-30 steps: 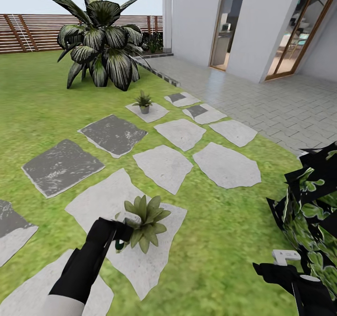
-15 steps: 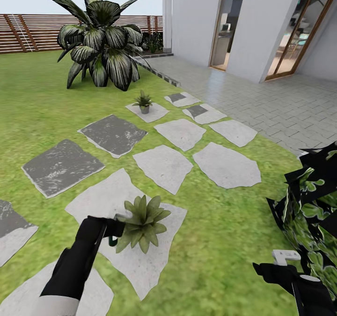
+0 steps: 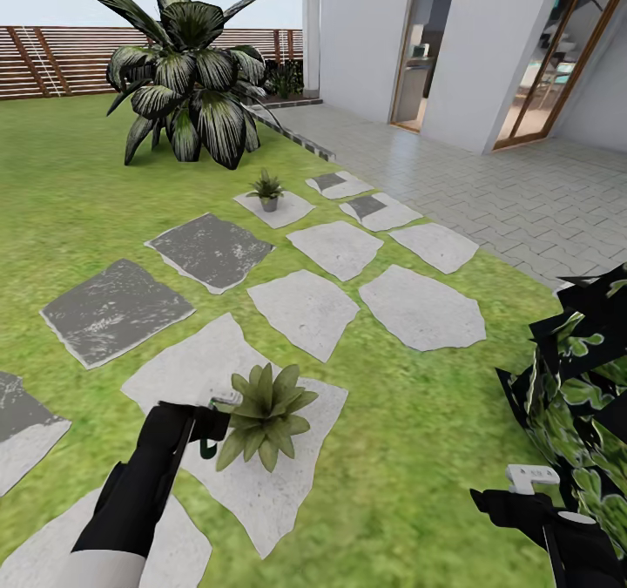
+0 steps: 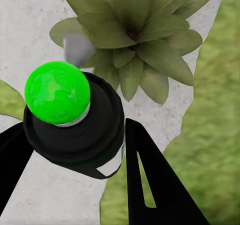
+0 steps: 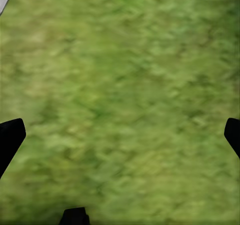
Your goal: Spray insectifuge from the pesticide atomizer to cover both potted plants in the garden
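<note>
Head view: the left gripper is down at the near potted plant, its fingers clenched around the pesticide atomizer, whose pale spray head pokes out just at the rosette's leaves. That plant sits on a white stepping stone in the lawn. The 2nd potted plant stands well beyond the fingers, in its small grey pot on another pale stone, with the big striped-leaf palm and the slatted fence behind it. The right gripper hangs low over grass beside the dark leafy bush.

Left wrist view: 2 black fingers pinch the atomizer's dark body, and the plant's leaves spread straight ahead of the fingers.

Right wrist view: the fingertips stand wide apart, released, holding nothing, only grass between them.
</note>
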{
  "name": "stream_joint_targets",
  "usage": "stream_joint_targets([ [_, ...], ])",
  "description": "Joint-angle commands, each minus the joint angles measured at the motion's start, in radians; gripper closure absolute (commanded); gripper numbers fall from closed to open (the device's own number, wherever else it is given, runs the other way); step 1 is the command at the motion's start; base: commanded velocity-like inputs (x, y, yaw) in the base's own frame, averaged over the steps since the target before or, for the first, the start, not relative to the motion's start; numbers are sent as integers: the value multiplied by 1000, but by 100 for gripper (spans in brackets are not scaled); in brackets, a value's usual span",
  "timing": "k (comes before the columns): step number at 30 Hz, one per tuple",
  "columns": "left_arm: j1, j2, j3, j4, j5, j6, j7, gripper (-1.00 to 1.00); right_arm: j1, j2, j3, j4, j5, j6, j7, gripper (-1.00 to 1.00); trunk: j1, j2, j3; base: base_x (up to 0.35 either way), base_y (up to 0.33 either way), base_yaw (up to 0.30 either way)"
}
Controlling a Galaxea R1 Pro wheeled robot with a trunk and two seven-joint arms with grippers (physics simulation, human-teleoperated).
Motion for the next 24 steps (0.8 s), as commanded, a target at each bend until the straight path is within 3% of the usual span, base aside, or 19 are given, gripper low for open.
stream_joint_targets([
  [1, -1, -1, 1, 0, -11, 2, -10, 100, -1, 1, -2, -1, 10, 2, 10, -100, 0, 0, -1, 0, 0, 0],
  [8, -1, -2, -5, 31, -13, 4, -11, 100, -1, 1, -2, -1, 10, 2, 10, -100, 0, 0, -1, 0, 0, 0],
  [14, -6, -3, -8, 238, -13, 10, -12, 100, -1, 1, -2, -1, 10, 2, 10, -100, 0, 0, -1, 0, 0, 0],
  [18, -55, -5, -7, 388, -13, 11, -12, 100, -1, 1, -2, -1, 10, 2, 10, -100, 0, 0, -1, 0, 0, 0],
  [24, -123, -5, -6, 464, -13, 12, -12, 100, -1, 1, -2, -1, 10, 2, 10, -100, 0, 0, -1, 0, 0, 0],
])
